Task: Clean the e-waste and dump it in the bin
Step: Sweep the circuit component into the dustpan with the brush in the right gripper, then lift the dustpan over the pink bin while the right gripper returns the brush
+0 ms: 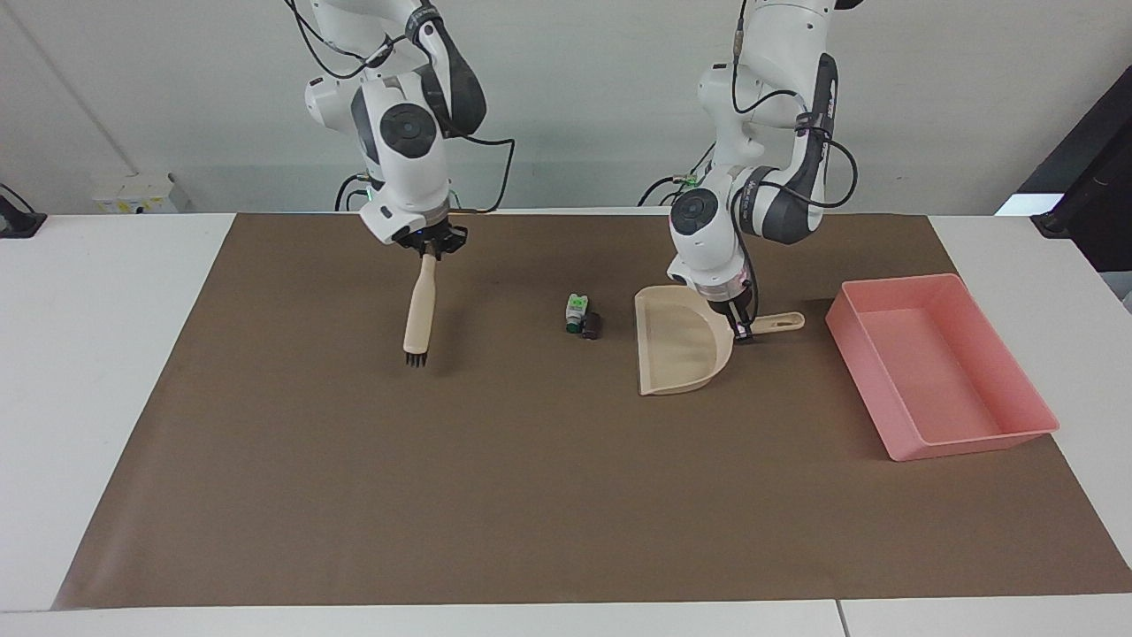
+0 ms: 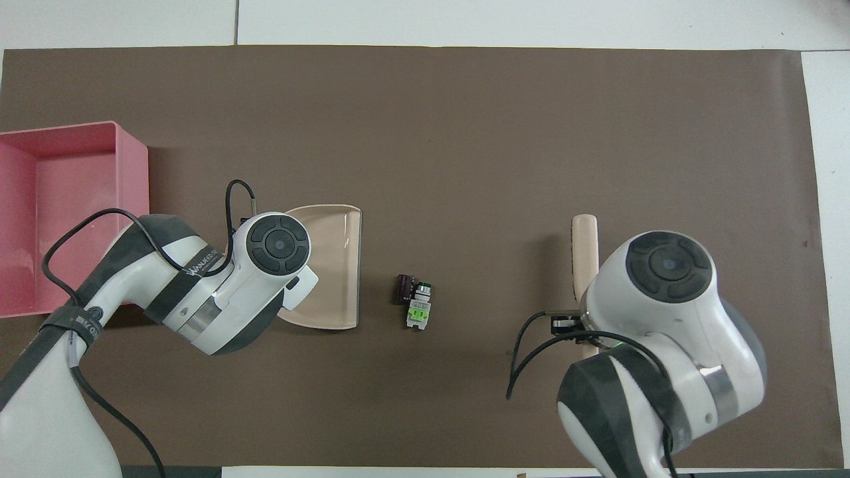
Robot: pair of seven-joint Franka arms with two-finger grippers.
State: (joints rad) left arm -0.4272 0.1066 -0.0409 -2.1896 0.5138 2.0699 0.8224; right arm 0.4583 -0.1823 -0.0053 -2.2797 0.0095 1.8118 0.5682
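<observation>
The e-waste lies mid-mat: a white-and-grey cylinder with green marks [image 1: 576, 311] [image 2: 418, 309] touching a dark block [image 1: 591, 326] [image 2: 404, 289]. Beside it, toward the left arm's end, the beige dustpan [image 1: 676, 345] [image 2: 335, 265] rests with its mouth facing the pieces. My left gripper [image 1: 741, 331] is closing on the dustpan's handle where it meets the pan. My right gripper [image 1: 429, 251] is shut on the handle of a beige brush [image 1: 418, 310] [image 2: 584, 252], which hangs bristles down over the mat, toward the right arm's end from the e-waste. The pink bin [image 1: 973, 440] [image 2: 133, 179] holds nothing.
A brown mat [image 1: 531, 495] covers most of the white table. In the overhead view both arms' wrists hide their grippers and the dustpan's handle.
</observation>
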